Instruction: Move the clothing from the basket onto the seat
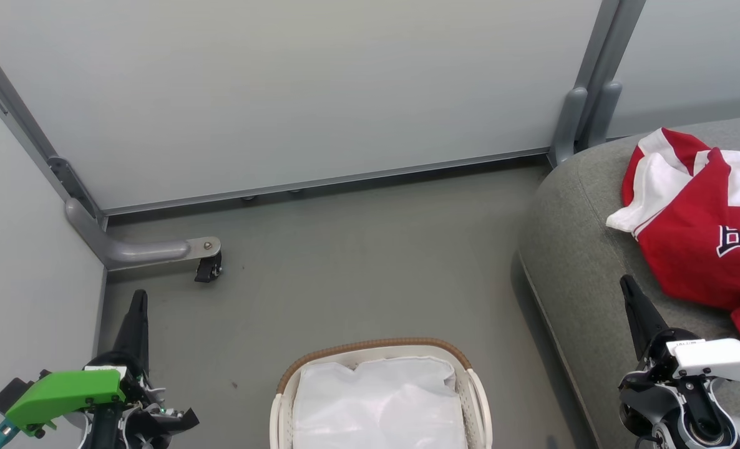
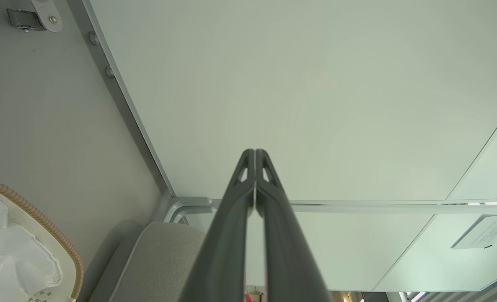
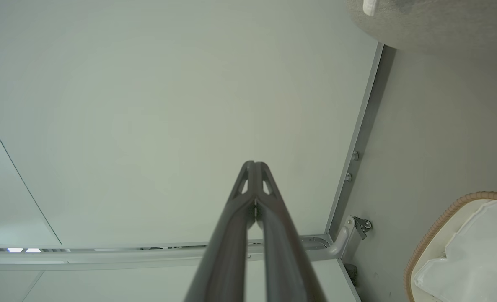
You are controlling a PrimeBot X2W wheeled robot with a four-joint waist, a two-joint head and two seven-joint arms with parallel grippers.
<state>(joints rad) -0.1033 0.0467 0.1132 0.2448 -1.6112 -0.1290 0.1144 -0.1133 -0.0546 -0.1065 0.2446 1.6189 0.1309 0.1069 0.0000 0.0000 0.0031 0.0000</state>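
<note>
Red-and-white jersey (image 1: 694,237) lies on the grey seat (image 1: 582,262), lettering cut off at right frame edge. The basket (image 1: 370,345), cropped at bottom, shows white liner (image 1: 376,399). The left gripper (image 2: 254,152) and right gripper (image 3: 254,163): fingers pressed together, empty.

The head camera looks steeply down from high up onto the grey floor (image 1: 357,262). It faces a pale wall panel (image 1: 295,93) that crosses its top. The basket (image 1: 370,345) is cut by its bottom edge, and the seat (image 1: 569,262) runs down its right side. The left wrist camera looks along the left fingers (image 2: 231,218) at that same panel, rolled so the floor climbs its left side, with basket and seat low left. The right wrist camera mirrors this along the right fingers (image 3: 231,226), with floor and basket on its right. The grey corner at upper right is probably the seat. All three views share the wheeled foot (image 1: 208,268) by the panel's rail.
</note>
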